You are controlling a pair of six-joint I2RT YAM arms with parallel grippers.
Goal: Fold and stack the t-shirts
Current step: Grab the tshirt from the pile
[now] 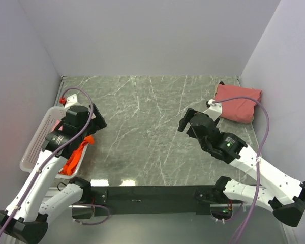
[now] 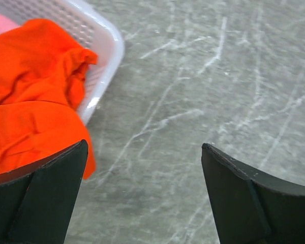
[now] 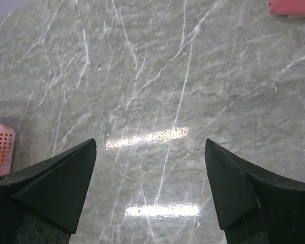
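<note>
As jaws gape, t-shirt (image 2: 35, 101) overhangs basket (image 2: 111, 47).

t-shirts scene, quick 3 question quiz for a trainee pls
1. True or false: the orange t-shirt is spread flat at the middle of the table.
2. The salmon-pink t-shirt lies near which table corner? A near left, B far right, C far left.
3. Fill in: the left gripper and the right gripper both stand ___.

Key: 1 false, it hangs over the rim of the white basket; 2 B; 3 open.
</note>
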